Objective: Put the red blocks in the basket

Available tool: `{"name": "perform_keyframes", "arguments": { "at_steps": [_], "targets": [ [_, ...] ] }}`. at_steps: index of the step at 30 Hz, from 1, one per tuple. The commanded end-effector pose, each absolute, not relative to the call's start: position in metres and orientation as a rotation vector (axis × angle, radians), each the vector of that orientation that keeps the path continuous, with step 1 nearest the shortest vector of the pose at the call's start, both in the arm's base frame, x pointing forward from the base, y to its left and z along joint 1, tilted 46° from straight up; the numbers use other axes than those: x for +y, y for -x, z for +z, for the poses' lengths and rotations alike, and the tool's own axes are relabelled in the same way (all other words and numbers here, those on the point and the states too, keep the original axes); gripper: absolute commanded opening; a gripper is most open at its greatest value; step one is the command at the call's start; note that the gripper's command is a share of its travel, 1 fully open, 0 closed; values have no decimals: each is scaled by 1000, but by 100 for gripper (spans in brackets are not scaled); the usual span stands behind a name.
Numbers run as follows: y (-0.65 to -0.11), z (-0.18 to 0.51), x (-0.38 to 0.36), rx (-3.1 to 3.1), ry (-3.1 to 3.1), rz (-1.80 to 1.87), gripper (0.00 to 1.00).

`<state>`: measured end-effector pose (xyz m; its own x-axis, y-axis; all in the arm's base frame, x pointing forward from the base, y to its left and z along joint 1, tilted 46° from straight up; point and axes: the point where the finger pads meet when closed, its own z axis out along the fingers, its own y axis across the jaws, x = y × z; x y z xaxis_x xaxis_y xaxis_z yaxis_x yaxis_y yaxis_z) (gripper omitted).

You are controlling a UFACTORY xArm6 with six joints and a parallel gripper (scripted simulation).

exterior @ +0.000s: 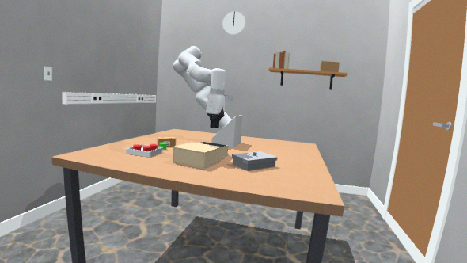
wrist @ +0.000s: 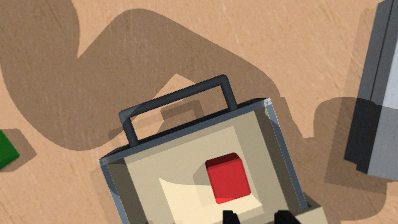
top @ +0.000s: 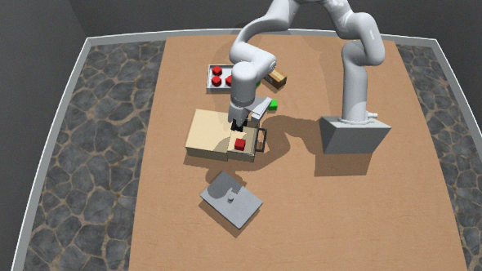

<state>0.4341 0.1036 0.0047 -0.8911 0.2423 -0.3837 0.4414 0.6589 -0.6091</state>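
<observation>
My gripper (top: 237, 126) (exterior: 214, 125) (wrist: 257, 219) is partly open and empty, high above the open drawer. The drawer (top: 255, 150) (wrist: 186, 131) stands out of the light wooden cabinet (top: 207, 127) (exterior: 188, 154). A red block (top: 239, 144) (wrist: 229, 181) lies in it, a little ahead of the fingertips in the wrist view. The basket (top: 219, 90) (exterior: 142, 153) holds red blocks (top: 216, 70) (exterior: 153, 146), three showing; the arm hides its right part in the top view. The metal box (exterior: 256, 164) has its lid (top: 241, 206) (exterior: 261, 156) on. Its inside is hidden.
A green block (top: 273, 105) (wrist: 7, 151) lies behind the drawer handle (top: 265, 140) (wrist: 177, 98). Another green block (top: 258, 83) shows partly beside the arm, near a brown wooden box (top: 278, 78) (exterior: 166, 141). The arm's base (top: 354, 136) stands at the right.
</observation>
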Motion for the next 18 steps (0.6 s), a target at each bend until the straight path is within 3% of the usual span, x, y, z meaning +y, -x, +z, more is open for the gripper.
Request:
{"name": "perform_keyframes", "arguments": {
  "at_steps": [1, 15, 16, 18],
  "targets": [
    [-438, 5, 105, 2773, -225, -1163, 24],
    [-438, 5, 105, 2779, -213, -1166, 24],
    [-438, 5, 105, 2779, -213, -1166, 66],
    [-438, 5, 105, 2779, -213, -1166, 66]
  ]
}}
